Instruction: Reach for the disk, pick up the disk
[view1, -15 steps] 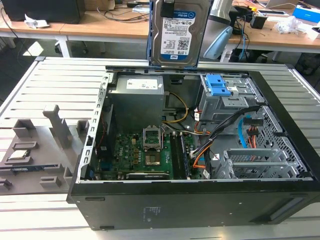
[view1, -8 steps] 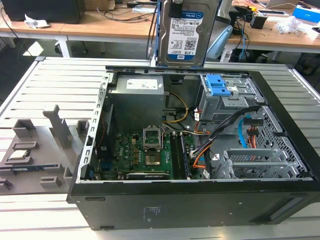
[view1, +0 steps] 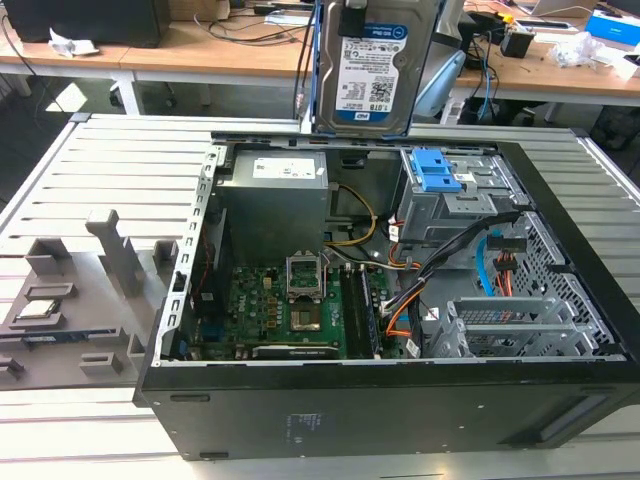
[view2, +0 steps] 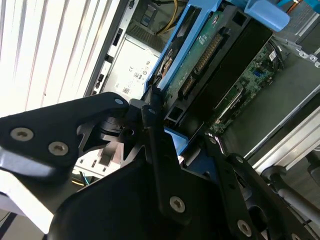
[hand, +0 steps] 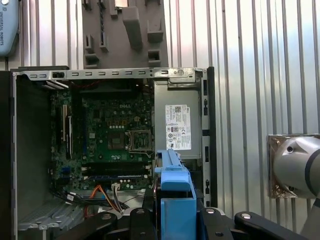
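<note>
Aloft, silver disk (view1: 365, 70), blue-framed, white-labelled

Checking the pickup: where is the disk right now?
In the exterior view, the disk hangs upright in the gripper, above the far edge of the open computer case, nearest the grey power-supply box.

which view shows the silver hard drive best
The exterior view: the flat silver hard drive with blue side frame hangs above the open black computer case, label facing the camera. The second wrist view shows its green circuit-board underside; the first wrist view, its blue frame end-on.
</note>
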